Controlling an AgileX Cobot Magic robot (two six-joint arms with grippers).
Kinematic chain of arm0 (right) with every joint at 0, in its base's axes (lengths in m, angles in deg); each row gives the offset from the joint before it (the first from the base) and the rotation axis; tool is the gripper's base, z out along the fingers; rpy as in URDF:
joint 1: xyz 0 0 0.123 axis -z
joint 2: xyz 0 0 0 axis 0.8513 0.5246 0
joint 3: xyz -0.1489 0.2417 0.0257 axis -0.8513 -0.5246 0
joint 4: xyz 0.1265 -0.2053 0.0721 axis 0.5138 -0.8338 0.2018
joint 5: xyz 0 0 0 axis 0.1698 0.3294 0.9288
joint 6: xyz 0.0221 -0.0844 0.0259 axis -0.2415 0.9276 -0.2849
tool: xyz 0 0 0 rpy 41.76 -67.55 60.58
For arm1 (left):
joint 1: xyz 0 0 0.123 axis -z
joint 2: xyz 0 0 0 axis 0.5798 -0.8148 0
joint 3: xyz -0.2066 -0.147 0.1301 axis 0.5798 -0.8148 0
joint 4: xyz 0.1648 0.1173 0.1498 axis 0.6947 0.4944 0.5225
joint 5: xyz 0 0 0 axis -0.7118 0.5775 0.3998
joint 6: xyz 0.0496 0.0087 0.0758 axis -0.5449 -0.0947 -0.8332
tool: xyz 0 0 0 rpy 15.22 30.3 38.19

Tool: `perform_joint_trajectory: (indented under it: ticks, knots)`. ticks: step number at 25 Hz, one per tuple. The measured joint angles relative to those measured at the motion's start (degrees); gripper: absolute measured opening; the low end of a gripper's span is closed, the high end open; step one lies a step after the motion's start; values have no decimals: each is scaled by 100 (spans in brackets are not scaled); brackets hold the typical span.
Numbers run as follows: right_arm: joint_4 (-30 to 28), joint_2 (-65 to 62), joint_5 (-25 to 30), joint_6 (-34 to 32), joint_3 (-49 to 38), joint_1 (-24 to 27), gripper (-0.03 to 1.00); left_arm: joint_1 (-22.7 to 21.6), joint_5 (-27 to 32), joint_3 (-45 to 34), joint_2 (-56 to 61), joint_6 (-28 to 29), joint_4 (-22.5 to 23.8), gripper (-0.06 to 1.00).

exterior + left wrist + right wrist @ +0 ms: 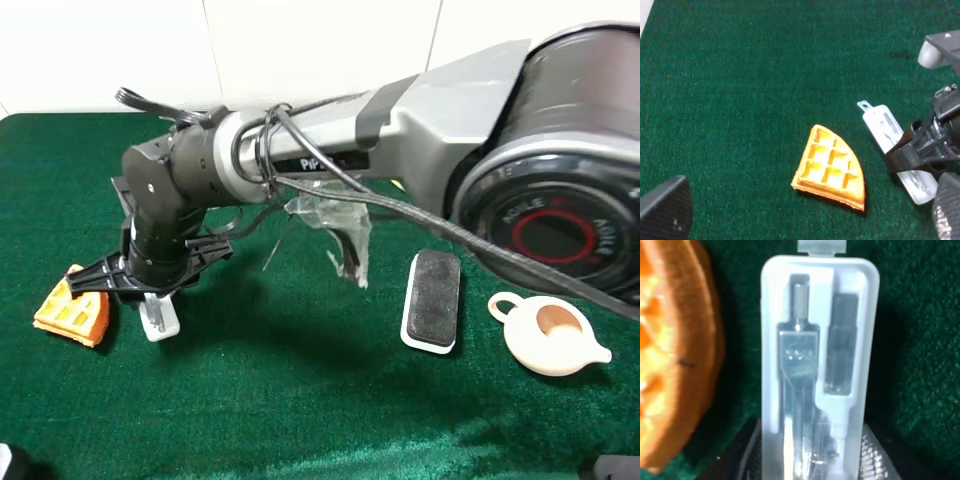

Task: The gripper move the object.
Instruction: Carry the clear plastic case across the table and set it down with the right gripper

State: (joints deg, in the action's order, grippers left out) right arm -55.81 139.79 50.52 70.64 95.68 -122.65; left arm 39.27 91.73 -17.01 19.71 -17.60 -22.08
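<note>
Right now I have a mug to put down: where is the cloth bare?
Bare: the middle, between the white case and the eraser, and the front strip. Crowded: far left, where waffle, case and tool cluster.

Lower left of the overhead frame: waffle wedge [72,312] sits just left of the object [160,322], with the gripper [150,288] directly over it. Wrapper [335,225] is mid-frame, further back. Flat block [432,300] lies right of centre, and the spouted dish [550,335] is just right of that.
</note>
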Motion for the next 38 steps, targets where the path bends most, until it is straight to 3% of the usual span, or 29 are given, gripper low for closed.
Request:
perform_joint_trajectory:
  ticks: [9, 24, 29, 38]
  knots:
    - [-851, 35, 22, -594, 0, 0, 29, 0, 0, 0, 0, 0, 0, 98]
    - [-915, 29, 412, -767, 5, 0, 30, 0, 0, 0, 0, 0, 0, 98]
    - [-997, -26, 636, -812, 17, 0, 63, 0, 0, 0, 0, 0, 0, 98]
    - [-1039, -225, 663, -648, 19, 0, 69, 0, 0, 0, 0, 0, 0, 98]
